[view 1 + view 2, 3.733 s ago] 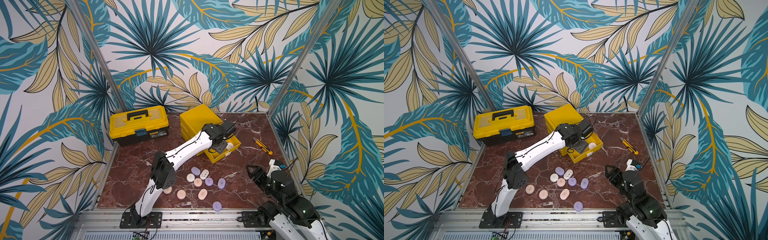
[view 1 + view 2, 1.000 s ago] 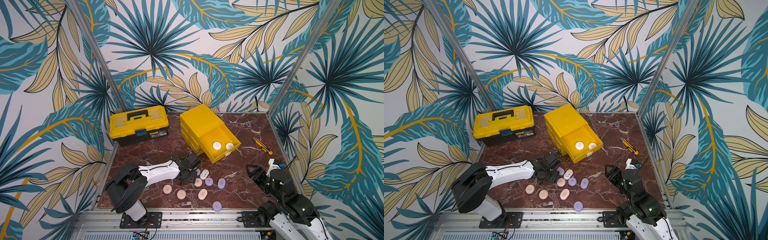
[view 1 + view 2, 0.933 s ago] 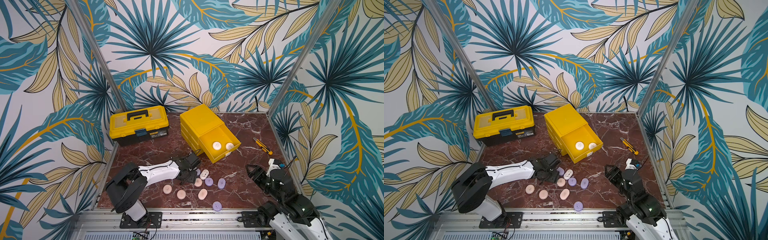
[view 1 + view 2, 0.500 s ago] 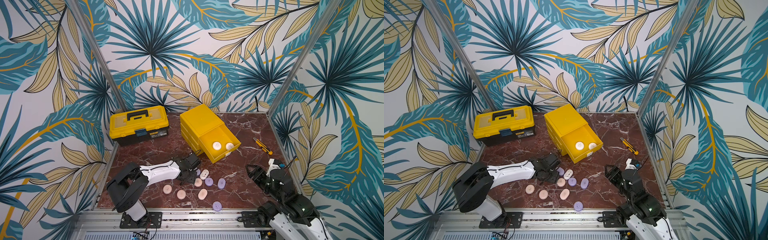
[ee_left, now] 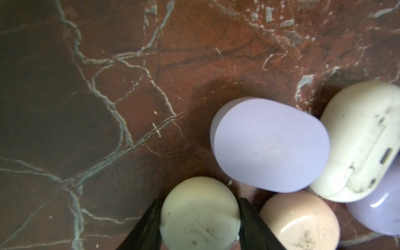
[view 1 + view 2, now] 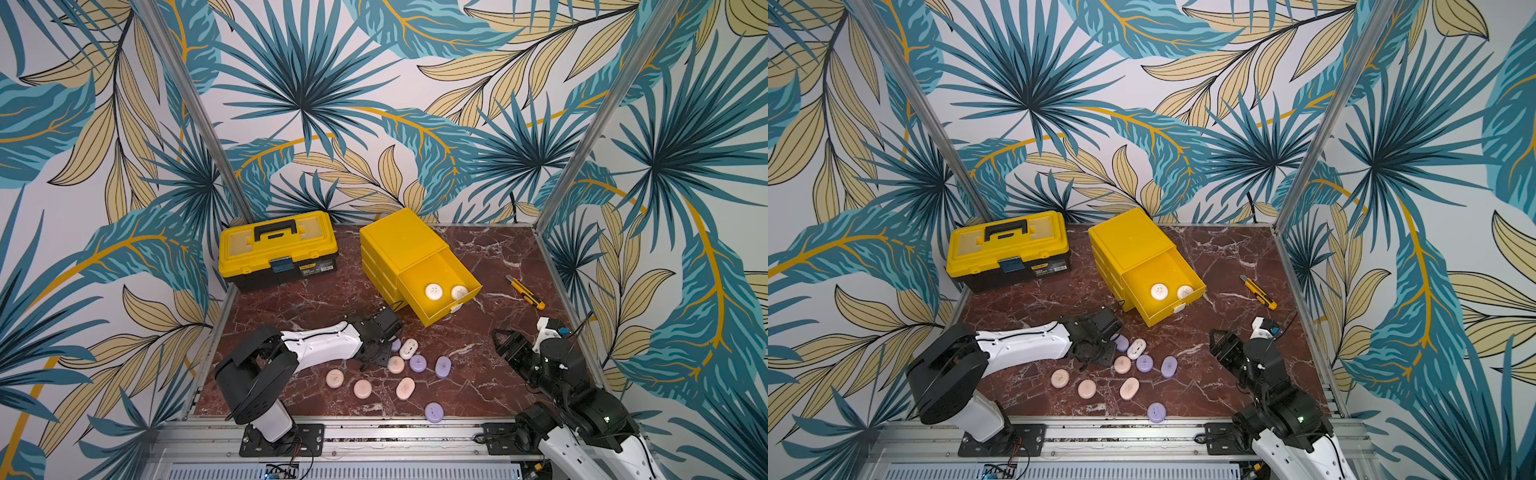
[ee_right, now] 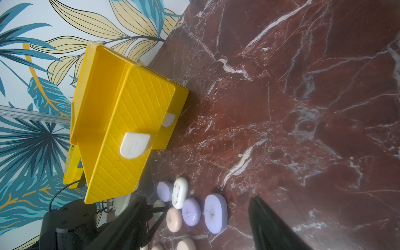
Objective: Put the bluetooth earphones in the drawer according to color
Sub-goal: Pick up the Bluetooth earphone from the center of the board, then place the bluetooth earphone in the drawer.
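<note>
The yellow chest has its top drawer pulled out, with two white earphone cases inside. Several white, purple and pink earphone cases lie in a cluster on the marble in front of it. My left gripper is low at the cluster's left edge. In the left wrist view its black fingers press both sides of a white case that lies on the table. A purple case and a pink one lie right beside it. My right gripper hovers open at the right, holding nothing.
A yellow toolbox with a black handle stands at the back left. A yellow-black utility knife lies near the right wall. A lone purple case rests close to the front edge. Patterned walls enclose three sides.
My left arm has come down from the open drawer to the cluster, and its jaws have narrowed onto the white case over the last second. The right arm has not moved.
</note>
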Robot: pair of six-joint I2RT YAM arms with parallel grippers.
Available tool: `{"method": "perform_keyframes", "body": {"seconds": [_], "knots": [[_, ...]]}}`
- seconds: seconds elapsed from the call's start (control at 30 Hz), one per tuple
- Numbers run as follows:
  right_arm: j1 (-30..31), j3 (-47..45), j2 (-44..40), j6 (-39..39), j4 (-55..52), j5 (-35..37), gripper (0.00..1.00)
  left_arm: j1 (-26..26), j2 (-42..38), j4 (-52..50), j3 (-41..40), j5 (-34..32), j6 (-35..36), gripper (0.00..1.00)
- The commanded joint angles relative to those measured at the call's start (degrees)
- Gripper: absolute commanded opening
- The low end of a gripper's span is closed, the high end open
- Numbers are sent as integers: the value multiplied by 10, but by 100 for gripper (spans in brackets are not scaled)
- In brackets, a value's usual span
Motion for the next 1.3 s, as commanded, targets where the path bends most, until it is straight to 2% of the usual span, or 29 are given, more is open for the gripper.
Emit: {"method": "perform_keyframes", "body": {"seconds": [0.0, 0.17, 0.3, 0.47, 0.6, 0.73, 0.93, 1.07, 1.27], "knots": [[-2, 1, -2, -3, -3, 0, 79, -4, -2, -19, 5, 9, 2, 49], [-1, 4, -3, -4, -4, 0, 79, -11, -58, -78, 29, -8, 9, 47], [-1, 5, -4, -4, -3, 1, 79, -15, -120, -139, 59, -46, 16, 47], [-2, 5, -10, -5, -5, 0, 79, -21, -186, -217, 125, -80, 33, 46], [-2, 3, -16, -4, -6, 0, 79, -26, -202, -253, 205, -100, 57, 46], [-1, 1, -20, -5, -6, 0, 79, -30, -171, -269, 322, -113, 96, 45], [-1, -1, -30, -4, -9, 0, 79, -45, -76, -266, 498, -119, 156, 45], [-1, 0, -37, -3, -11, 2, 79, -48, -21, -222, 551, -105, 175, 45], [-2, -1, -37, -2, -13, 4, 79, -56, 87, -210, 659, -75, 201, 45]]}}
